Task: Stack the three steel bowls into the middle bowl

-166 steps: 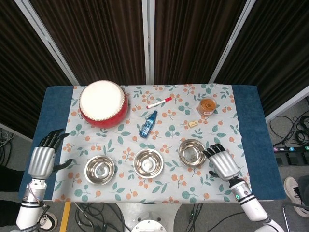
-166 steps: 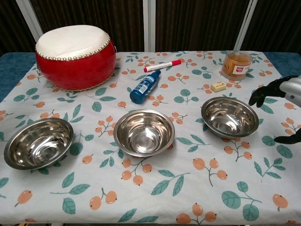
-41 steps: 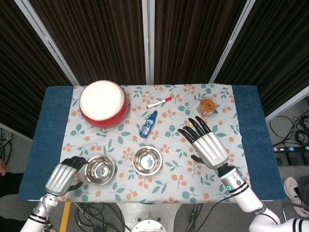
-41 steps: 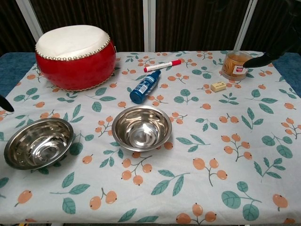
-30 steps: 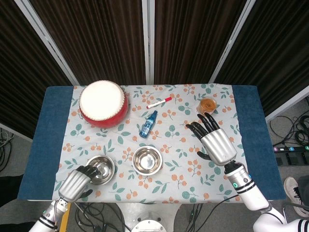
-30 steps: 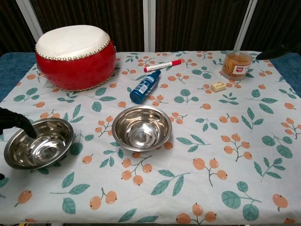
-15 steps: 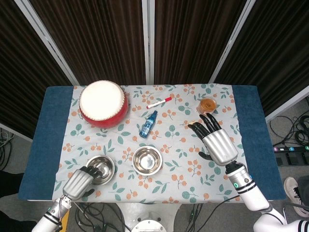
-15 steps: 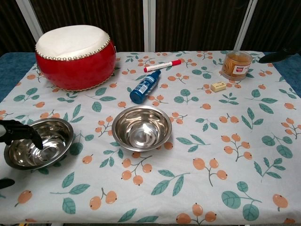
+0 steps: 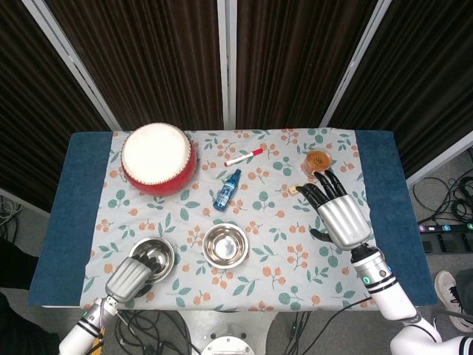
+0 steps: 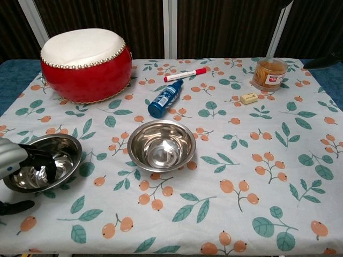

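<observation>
Dark ribbed curtains with pale metal posts backed a blue table [image 9: 79,192] covered by a white cloth [image 10: 257,176] printed with green leaves and orange berries.

Head view showed both hands. Left hand [image 9: 133,274] sat at the near rim of the left steel bowl [image 9: 155,255], fingers curled over the rim into it, not yet holding it. Right hand [image 9: 340,214] hovered over the cloth's right part, fingers spread, holding nothing. Chest view caught only the left hand [image 10: 19,160], its dark fingers [image 10: 45,160] inside the left steel bowl [image 10: 59,152], thumb below the rim outside; the right hand was only a dark sliver at the frame's right edge there.

Middle steel bowl [image 10: 162,144] stood near the cloth's centre, shiny, round; whether another bowl was nested in it, couldn't tell.

Far side: red drum [image 10: 86,64] with white skin top and stud row, blue bottle [image 10: 165,98] lying down, red-and-white marker [image 10: 185,74], small cream block [image 10: 249,98], and clear round tub [image 10: 269,74] of orange-brown contents with a red-white label, text unreadable.
</observation>
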Robot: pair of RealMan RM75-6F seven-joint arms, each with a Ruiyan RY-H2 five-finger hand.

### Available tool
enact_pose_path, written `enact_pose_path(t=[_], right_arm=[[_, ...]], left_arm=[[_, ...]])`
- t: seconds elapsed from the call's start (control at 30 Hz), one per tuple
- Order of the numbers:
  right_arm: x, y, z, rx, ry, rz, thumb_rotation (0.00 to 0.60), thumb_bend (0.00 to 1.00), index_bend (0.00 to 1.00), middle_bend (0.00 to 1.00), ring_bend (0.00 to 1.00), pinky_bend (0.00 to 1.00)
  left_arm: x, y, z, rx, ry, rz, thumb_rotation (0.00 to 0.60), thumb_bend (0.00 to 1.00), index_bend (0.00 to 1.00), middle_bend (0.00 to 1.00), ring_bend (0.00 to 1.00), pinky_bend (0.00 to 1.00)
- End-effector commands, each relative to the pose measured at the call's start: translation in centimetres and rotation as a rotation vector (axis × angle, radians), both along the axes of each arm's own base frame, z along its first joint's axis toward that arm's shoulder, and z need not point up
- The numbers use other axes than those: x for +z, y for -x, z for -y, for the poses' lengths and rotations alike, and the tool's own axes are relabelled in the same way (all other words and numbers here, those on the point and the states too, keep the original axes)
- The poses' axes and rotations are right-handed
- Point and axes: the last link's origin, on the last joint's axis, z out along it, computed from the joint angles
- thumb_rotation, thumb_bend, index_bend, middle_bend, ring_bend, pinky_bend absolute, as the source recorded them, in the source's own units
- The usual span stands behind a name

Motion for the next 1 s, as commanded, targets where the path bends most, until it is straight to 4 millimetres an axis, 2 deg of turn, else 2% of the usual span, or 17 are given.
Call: enact_pose_path(t=[0.03,0.37,0.73,0.9,1.0], right_arm=[[0.2,0.1,0.1,-0.004,0.003,0.001,0.600,0.00,0.17,0.21,0.04,0.03],[0.5,0.6,0.3,-0.020,0.007,0.003,0.600,0.00,0.17,0.21,0.04,0.03],[0.9,1.1,0.4,-0.032,0.016,0.012,0.600,0.00,0.17,0.21,0.04,0.03],[1.6,0.9,0.4,-0.026,0.043,0.037,0.600,0.00,0.17,0.21,0.04,0.03],[2.3,0.8,0.4,-0.023,0.071,0.059,0.600,0.00,0.17,0.22,0.04,0.03]], left_arm=[[-0.4,-0.3,-0.1,-0.034,-0.007,-0.012,0.600,0.27,0.53,0.53,0.45,0.56],[-1.4,-0.8,-0.5,-0.122,-0.039,-0.054,0.600,0.32,0.69,0.69,0.58,0.67],[-1.0,-1.5,-1.1,-0.143,-0.064,-0.061,0.600,0.33,0.71,0.71,0.61,0.70],[0.0,-2.9,-2.3,-0.178,-0.101,-0.042,0.600,0.33,0.71,0.71,0.61,0.70],[0.3,-4.7,-3.3,-0.222,-0.118,-0.018,0.600,0.34,0.72,0.72,0.61,0.71]])
